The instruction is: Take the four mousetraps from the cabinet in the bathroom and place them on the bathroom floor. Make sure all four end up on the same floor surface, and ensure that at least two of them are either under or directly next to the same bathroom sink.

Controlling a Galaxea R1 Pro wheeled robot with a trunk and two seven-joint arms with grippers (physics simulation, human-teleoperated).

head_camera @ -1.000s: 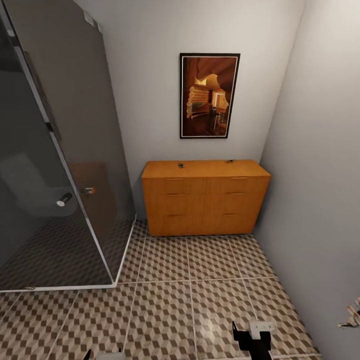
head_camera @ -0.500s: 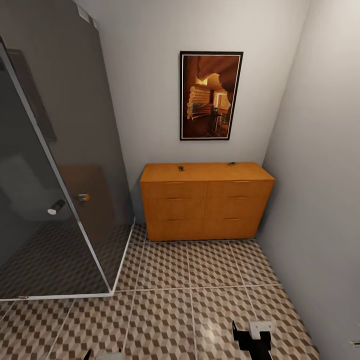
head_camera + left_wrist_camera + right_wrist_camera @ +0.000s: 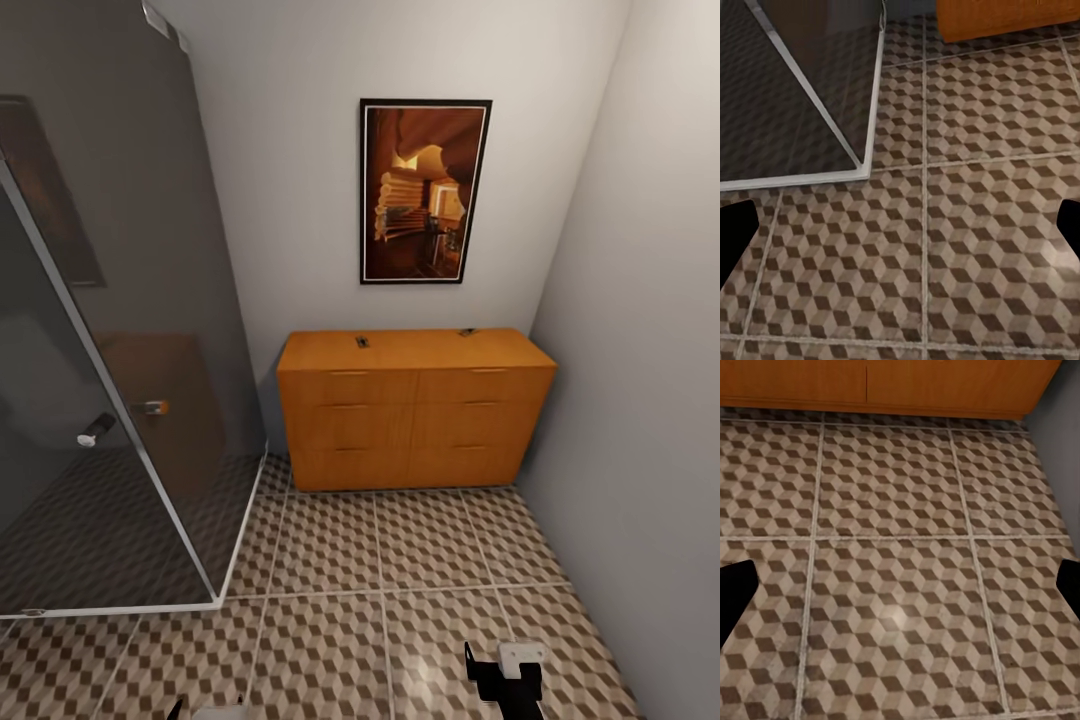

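While the robot stands back on the cube-patterned brown, beige and white tiled bathroom floor (image 3: 380,560), the wide low orange-brown wooden cabinet (image 3: 415,425) sits against the far wall, under a dark-framed picture (image 3: 424,190), between the smoked-glass shower enclosure (image 3: 110,330) and the grey side wall. Two tiny dark flat objects lie on the cabinet's flat top — one near the middle (image 3: 362,342), one toward the back right (image 3: 466,332). They are probably mousetraps, too small to confirm. Other traps are not to be made out from here.

Left claw (image 3: 900,225): black fingertips wide apart at the frame edges, nothing between, floor and shower sill ahead. Right claw (image 3: 900,585): likewise spread and empty, facing tiles and the cabinet's base.

Step in hand, as I judge it: approach. To do it well — drive straight at the cabinet front, keep clear of the shower's glass corner and the right wall, stop near enough for both arms to reach the top. Raise the trunk so the claws come down on the traps from above; thin boards call for a careful edge pinch.
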